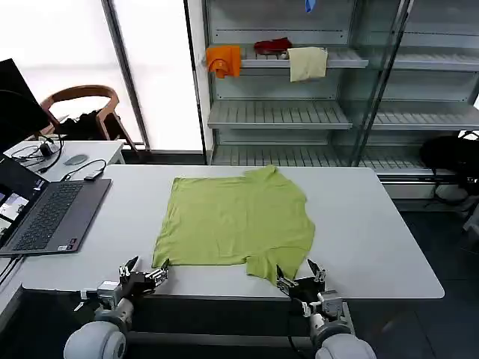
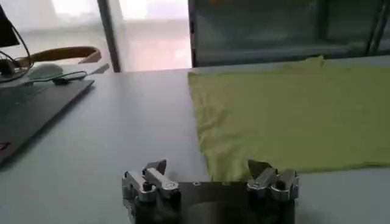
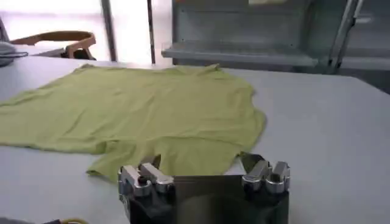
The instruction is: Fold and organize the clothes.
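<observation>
Both grippers, left (image 1: 144,274) and right (image 1: 299,277), sat wide open and empty at the lower frame edge, just below the flat T-shirt (image 1: 236,221) on the table (image 1: 374,224).

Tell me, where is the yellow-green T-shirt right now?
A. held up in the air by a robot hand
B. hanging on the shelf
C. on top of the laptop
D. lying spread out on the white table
D: the T-shirt lies spread out on the white table, with the open left hand and open right hand at its near edge, holding nothing.
</observation>
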Controlling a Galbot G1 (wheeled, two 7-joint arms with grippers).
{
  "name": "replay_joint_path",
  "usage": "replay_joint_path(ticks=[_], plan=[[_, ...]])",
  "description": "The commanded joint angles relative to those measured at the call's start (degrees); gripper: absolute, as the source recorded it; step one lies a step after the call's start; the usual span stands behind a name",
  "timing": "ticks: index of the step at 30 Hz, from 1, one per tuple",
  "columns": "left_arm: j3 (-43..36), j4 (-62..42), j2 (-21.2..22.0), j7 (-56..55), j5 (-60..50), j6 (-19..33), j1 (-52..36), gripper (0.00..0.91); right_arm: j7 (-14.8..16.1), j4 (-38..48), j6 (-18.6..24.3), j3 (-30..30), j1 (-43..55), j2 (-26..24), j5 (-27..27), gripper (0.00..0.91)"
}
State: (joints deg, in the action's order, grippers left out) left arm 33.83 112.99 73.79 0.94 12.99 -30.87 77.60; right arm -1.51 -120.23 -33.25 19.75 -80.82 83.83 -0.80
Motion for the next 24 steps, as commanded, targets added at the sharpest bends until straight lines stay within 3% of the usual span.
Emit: replay_joint_path(ticks=[1,2,24], plan=[[-0.1,-1.2,0.0,0.1,-0.7,0.3,0.3,0.03,-0.2,1.3,0.0,-0.4,-0.6,0.0,0.7,0.091],[-0.1,-1.5,-0.1,0.2,-0.7,0.5,0.4,0.01,-0.2,1.7,0.0,-0.5,-0.5,0.0,0.6,0.0],[0.4,1.3,0.4,2.5,0.1,2.6,0.1,0.0,-0.8,-1.9,0.1,1.1,1.9,1.1,-1.1,0.0]])
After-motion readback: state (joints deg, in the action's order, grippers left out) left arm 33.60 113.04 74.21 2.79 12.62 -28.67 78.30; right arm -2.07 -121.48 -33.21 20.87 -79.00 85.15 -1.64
